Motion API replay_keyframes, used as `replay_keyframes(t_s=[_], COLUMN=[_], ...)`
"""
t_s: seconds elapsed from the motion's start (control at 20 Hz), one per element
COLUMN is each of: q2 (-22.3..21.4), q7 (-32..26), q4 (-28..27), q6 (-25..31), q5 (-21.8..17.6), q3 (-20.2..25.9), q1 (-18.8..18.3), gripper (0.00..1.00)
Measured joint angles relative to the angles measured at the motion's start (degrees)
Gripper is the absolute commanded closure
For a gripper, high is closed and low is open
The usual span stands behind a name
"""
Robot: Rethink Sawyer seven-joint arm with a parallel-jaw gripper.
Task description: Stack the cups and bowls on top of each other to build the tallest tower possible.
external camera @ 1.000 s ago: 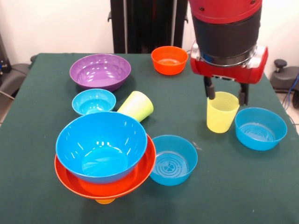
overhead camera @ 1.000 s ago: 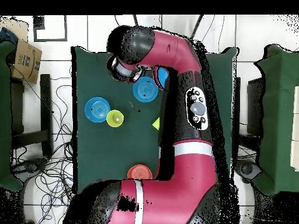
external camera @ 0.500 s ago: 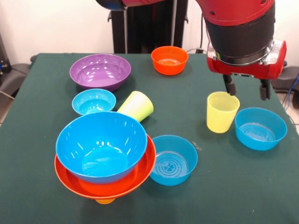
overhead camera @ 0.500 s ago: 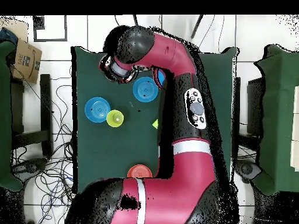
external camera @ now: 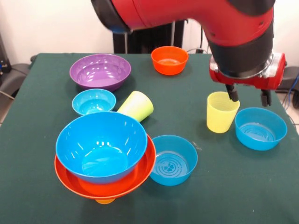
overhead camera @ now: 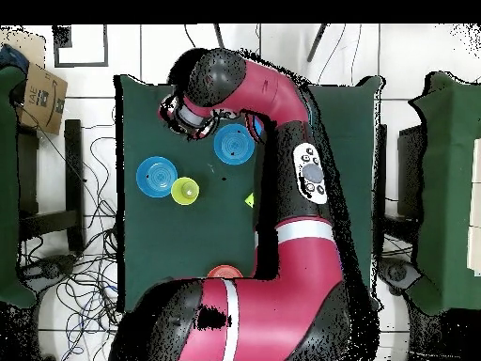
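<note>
The tower stands at the front left: a large blue bowl (external camera: 101, 145) nested in a wider orange bowl (external camera: 140, 179) over an orange cup (external camera: 105, 201). The pale yellow cup (external camera: 222, 112) stands upright at the right, and it also shows in the overhead view (overhead camera: 185, 191). My gripper (external camera: 248, 95) is open and empty, hanging high up, nearer the front camera than that cup and a medium blue bowl (external camera: 260, 128). One finger (external camera: 231, 93) shows at the cup's right rim. The lime green cup (external camera: 136, 106) lies on its side beside the tower.
A large purple bowl (external camera: 100, 71) and a small orange bowl (external camera: 169, 59) sit at the far side. A small blue bowl (external camera: 94, 101) sits behind the tower, and a second medium blue bowl (external camera: 174, 159) to its right. The arm covers much of the overhead view.
My gripper was high up, nearer the front camera than the yellow cup, a second ago. It has shifted right. The cup stays upright in place.
</note>
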Motion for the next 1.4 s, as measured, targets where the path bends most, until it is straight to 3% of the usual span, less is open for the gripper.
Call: replay_keyframes(t_s=[0.55, 1.1, 1.4], q2=[4.51, 10.77, 11.59], q7=[0.00, 0.00, 0.00], q4=[-0.93, -8.05, -8.66], q6=[0.44, 12.96, 17.26], q5=[-0.11, -0.17, 0.31], q3=[0.08, 0.81, 1.31], q1=[-0.21, -0.54, -0.64], gripper=[0.00, 0.00, 0.00])
